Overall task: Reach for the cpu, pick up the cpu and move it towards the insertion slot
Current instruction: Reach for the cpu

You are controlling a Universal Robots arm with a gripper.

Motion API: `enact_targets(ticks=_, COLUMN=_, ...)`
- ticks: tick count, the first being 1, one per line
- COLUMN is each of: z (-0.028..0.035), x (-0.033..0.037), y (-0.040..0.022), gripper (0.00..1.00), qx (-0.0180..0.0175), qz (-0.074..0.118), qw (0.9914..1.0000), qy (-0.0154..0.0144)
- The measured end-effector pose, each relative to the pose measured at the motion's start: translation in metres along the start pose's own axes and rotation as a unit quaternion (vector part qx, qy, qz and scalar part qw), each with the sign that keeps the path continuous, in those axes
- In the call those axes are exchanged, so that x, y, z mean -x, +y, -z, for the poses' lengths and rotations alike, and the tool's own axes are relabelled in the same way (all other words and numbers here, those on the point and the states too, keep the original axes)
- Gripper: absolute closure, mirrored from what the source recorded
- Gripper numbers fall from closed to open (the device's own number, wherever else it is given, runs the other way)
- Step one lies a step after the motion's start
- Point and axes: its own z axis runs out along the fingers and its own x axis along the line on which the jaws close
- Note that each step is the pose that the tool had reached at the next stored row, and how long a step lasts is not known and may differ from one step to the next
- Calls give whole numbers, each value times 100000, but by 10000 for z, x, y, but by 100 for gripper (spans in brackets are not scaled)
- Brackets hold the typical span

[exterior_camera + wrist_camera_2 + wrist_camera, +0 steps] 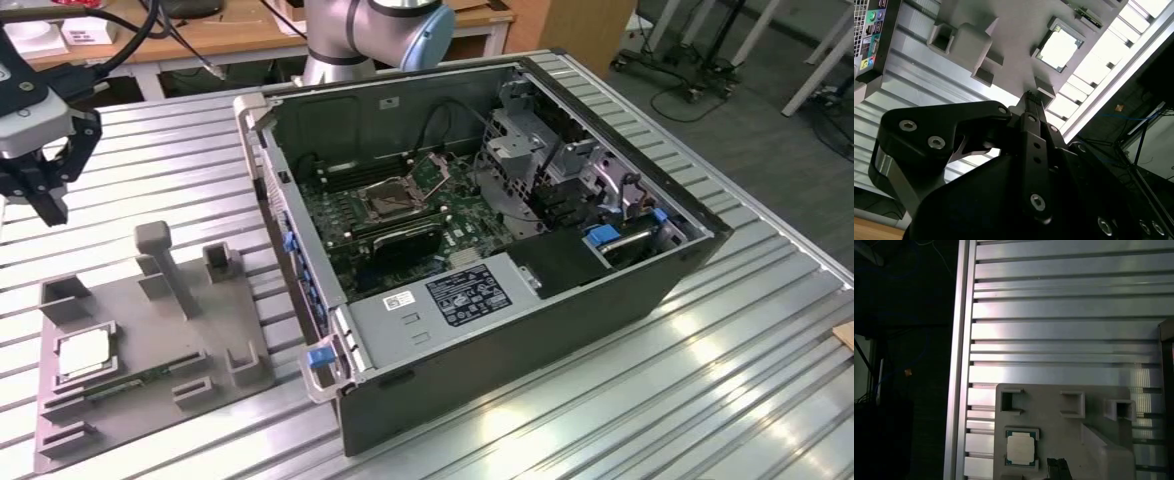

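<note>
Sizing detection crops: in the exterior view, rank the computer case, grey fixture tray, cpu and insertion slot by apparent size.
1. computer case
2. grey fixture tray
3 and 4, unranked: cpu and insertion slot. They look about alike, and they sit at different depths from the camera.

Cut off, covered
In the second wrist view we lose the long narrow green memory stick (1086,16) at the edge; the black gripper (1031,96) covers part of the grey moulded holder (1014,30).
</note>
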Motion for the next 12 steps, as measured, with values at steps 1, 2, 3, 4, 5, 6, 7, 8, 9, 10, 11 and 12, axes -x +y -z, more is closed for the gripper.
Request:
enact_targets(ticks=1, z=0, x=-2, y=0, gripper=89, qx=-2, qz=1, qw=100000, qy=0)
enact_targets(ticks=2, z=-1, x=-2, y=0, gripper=89, qx=0, qz=-1, qw=100000, qy=0)
enact_targets(ticks=3, z=-2, x=-2, y=0, gripper=89, qx=-3, qz=-1, qw=100000, qy=2)
enact_targets(ticks=4, z=-6, x=-2, y=0, gripper=89, qx=-1, qz=0, qw=100000, qy=0)
enact_targets(ticks=5, z=-10, x=-3, y=0, gripper=89, qx=4, qz=0, qw=100000, qy=-8)
enact_targets(ticks=6, z=-16, x=-4, y=-1, gripper=89, qx=4, qz=-1, qw=100000, qy=-8)
enact_targets(ticks=7, z=-20, x=-4, y=-1, gripper=89, qx=1, qz=-2, qw=100000, qy=0)
enact_targets(ticks=8, z=-24, x=-5, y=-1, gripper=89, qx=1, qz=1, qw=100000, qy=1)
enact_targets(ticks=9, z=-25, x=-7, y=-1, gripper=89, qx=-7, qz=-2, qw=100000, qy=9)
enact_targets(ticks=10, z=-25, x=-7, y=-1, gripper=89, qx=-6, qz=-1, qw=100000, qy=10)
enact_targets(ticks=11, z=-26, x=-7, y=-1, gripper=89, qx=-5, qz=-1, qw=100000, qy=7)
enact_targets(ticks=12, z=-27, x=-7, y=-1, gripper=89, qx=0, qz=0, qw=100000, qy=2)
